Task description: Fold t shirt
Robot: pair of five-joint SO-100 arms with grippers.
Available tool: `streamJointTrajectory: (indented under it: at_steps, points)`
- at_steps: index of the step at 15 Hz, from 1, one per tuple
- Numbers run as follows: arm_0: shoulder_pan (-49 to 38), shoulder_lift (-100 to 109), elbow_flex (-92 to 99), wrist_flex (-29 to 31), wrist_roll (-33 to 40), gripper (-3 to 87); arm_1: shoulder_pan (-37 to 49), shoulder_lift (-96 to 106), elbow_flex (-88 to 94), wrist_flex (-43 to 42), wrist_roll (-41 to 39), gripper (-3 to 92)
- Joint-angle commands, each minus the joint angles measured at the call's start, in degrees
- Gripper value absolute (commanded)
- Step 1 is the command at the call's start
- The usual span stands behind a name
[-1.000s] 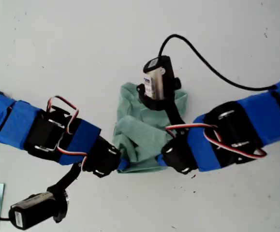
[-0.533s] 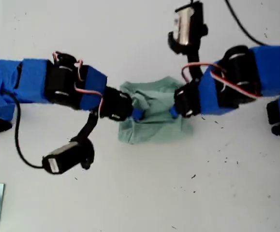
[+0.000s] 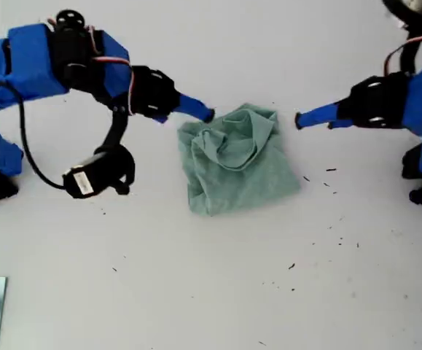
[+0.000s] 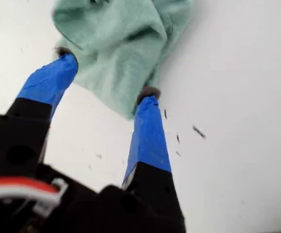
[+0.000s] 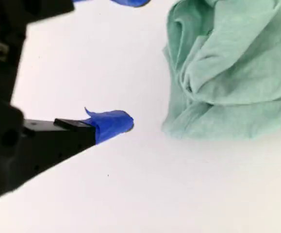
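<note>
Bunched t shirt [image 3: 237,160] between spread, empty grippers.

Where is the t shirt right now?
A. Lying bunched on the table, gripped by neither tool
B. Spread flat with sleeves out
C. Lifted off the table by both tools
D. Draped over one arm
A: the t shirt lies crumpled on the table, and my first tool and my second tool sit open at its sides.

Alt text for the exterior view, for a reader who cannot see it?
A crumpled, roughly folded pale sage-green cotton t-shirt lies mid-table on a white table. Two blue-taped robot arms reach in from the view's left and right, grippers just clear of it.
</note>
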Motion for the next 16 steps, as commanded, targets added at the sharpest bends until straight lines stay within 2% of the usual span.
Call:
streamJointTrajectory:
  at_steps: [1,2,4,6,7,8,9,10,12,14,15,16]
  points:
    - [-1.8,21.6,19.0,-5.5,-1.8,33.3,-0.7,6.5,5.7,0.4,-0.1,22.5]
    - [-0.6,31.4,30.0,-8.7,-3.1,32.2,-1.2,11.9,10.6,-0.3,0.1,17.8]
    - [4.7,47.7,48.1,-12.0,-9.0,26.3,-1.8,22.4,20.6,0.0,1.8,16.9]
    - [10.8,65.1,65.0,-16.0,-17.0,14.0,-4.0,32.3,32.8,-1.8,5.9,14.6]
    - [14.1,76.4,74.9,-18.3,-21.9,10.3,-4.1,40.3,39.6,0.2,8.9,13.9]
    - [17.1,89.7,85.0,-19.1,-26.1,5.8,-4.5,41.0,43.9,1.1,10.7,13.7]
    - [19.6,104.0,93.5,-16.5,-29.5,-0.1,-4.5,41.0,47.2,-0.4,9.4,14.7]
    - [20.4,111.6,98.9,-12.7,-32.3,-0.1,-3.6,41.0,48.3,-2.2,9.8,15.6]
    - [21.5,111.7,98.9,-13.2,-31.6,4.0,-0.2,41.0,48.5,-2.5,4.1,15.7]
    - [23.6,111.6,99.0,-12.7,-30.8,15.3,2.6,41.0,48.5,-2.5,-0.9,15.7]
    - [24.7,111.6,98.6,-12.3,-30.8,17.5,2.9,41.0,48.5,-2.5,-8.9,15.7]
    - [25.8,111.6,98.6,-12.2,-30.8,17.8,2.8,41.0,48.5,-2.5,-23.2,15.4]
